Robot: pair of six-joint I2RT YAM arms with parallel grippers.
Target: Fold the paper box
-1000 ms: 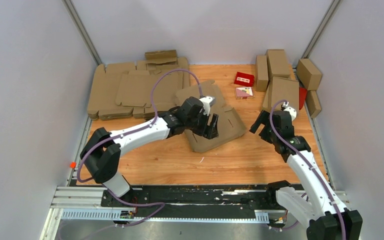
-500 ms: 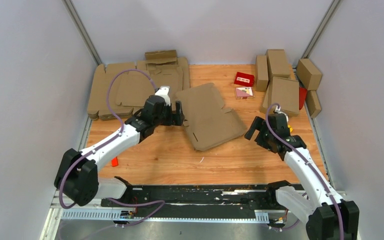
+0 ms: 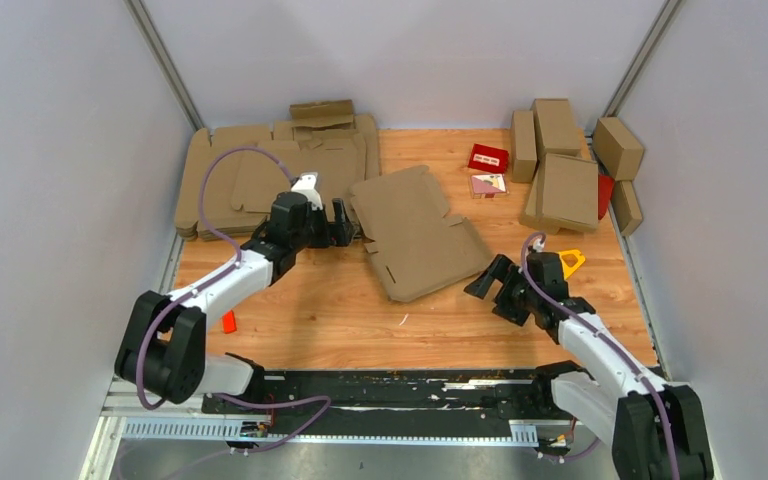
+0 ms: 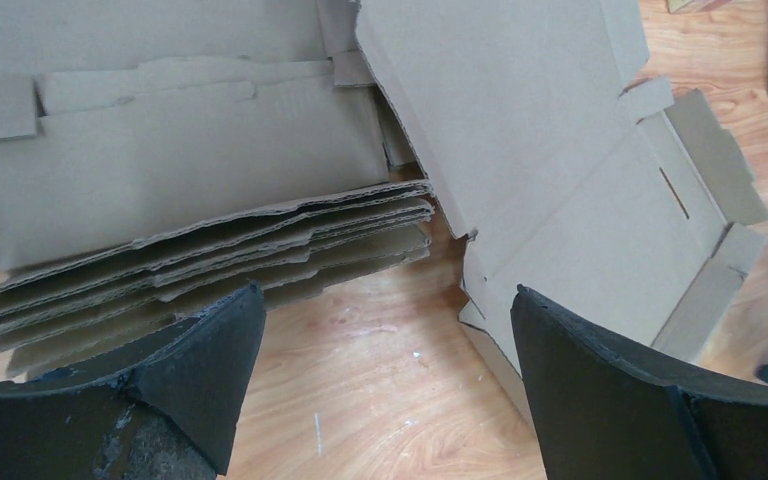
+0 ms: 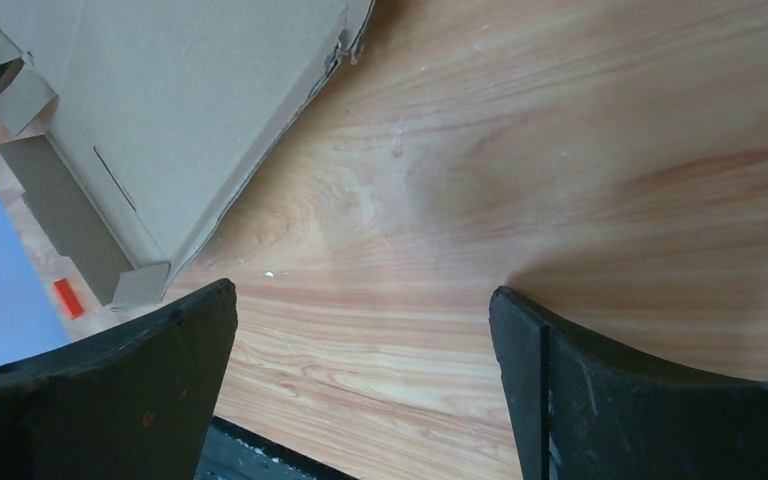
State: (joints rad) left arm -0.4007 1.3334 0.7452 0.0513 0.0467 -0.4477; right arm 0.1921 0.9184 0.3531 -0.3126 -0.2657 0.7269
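The paper box (image 3: 415, 230) is a flat brown die-cut sheet lying skewed in the middle of the wooden table. My left gripper (image 3: 348, 222) is open and empty, low over the table, between the sheet's left edge and the pile of blanks. In the left wrist view the sheet (image 4: 560, 170) lies right of the open gripper (image 4: 385, 300). My right gripper (image 3: 485, 295) is open and empty, just off the sheet's near right corner. In the right wrist view the sheet (image 5: 170, 110) is at the upper left, and bare wood lies between the fingers of the gripper (image 5: 360, 295).
A thick pile of flat blanks (image 3: 250, 180) lies at the back left and also shows in the left wrist view (image 4: 190, 230). Folded boxes (image 3: 560, 160) stand at the back right, with a small red carton (image 3: 488, 157) beside them. A yellow piece (image 3: 570, 262) and a small red piece (image 3: 228, 322) lie on the table.
My left gripper has drawn back leftward off the sheet to its left edge. My right arm has moved nearer and leftward, toward the sheet's near right corner, uncovering the yellow piece.
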